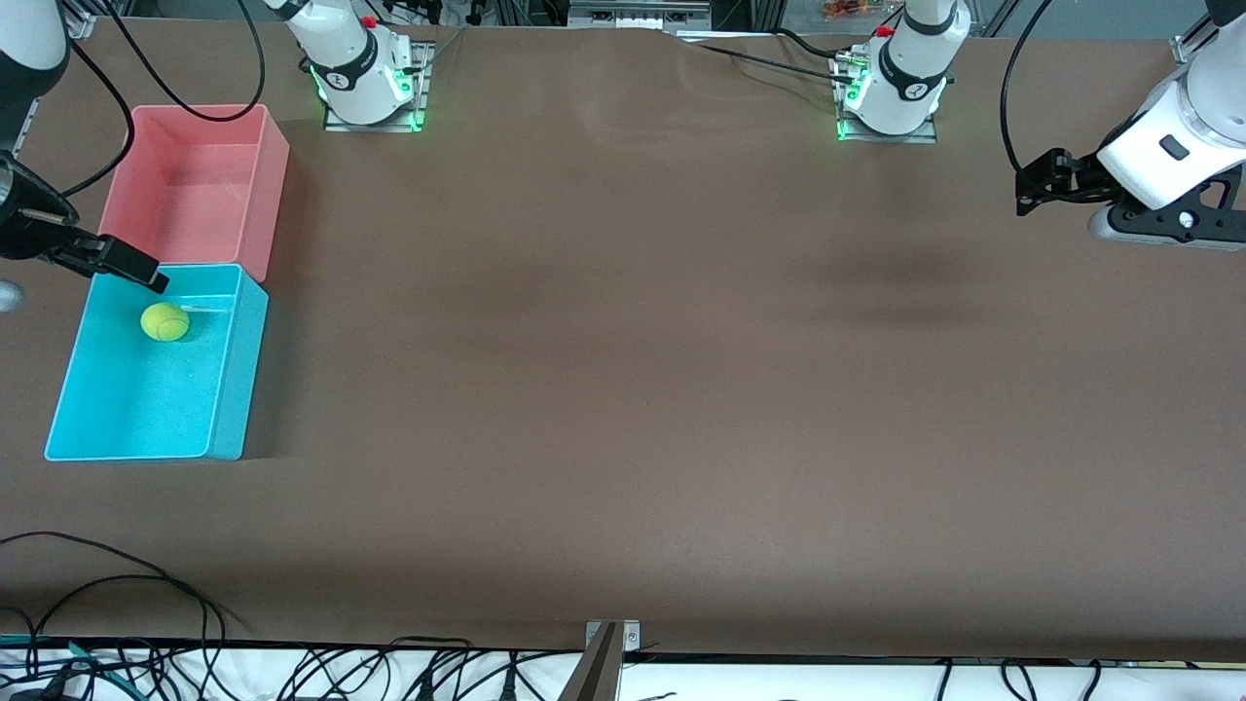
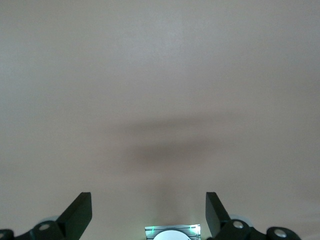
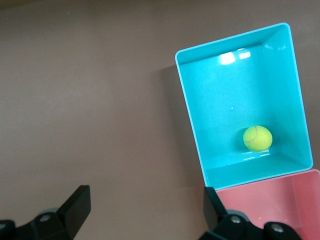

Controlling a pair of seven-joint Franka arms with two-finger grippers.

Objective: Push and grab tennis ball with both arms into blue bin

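Note:
The tennis ball (image 1: pixel 164 321) lies inside the blue bin (image 1: pixel 226 389), close to the wall that touches the pink bin. In the right wrist view the ball (image 3: pixel 257 138) rests on the bin's glossy floor (image 3: pixel 235 90). My right gripper (image 1: pixel 136 271) hangs open and empty over the blue bin's corner beside the pink bin. Its fingers (image 3: pixel 145 200) frame bare table. My left gripper (image 1: pixel 1024 190) waits open above the table at the left arm's end. It (image 2: pixel 149 205) holds nothing, and mostly brown cloth shows below it.
A pink bin (image 1: pixel 195 185) stands against the blue one, farther from the front camera, and also shows in the right wrist view (image 3: pixel 270 205). Two arm bases (image 1: pixel 365 83) (image 1: pixel 891 92) lit green stand at the table's back edge. Loose cables (image 1: pixel 117 584) lie along the near edge.

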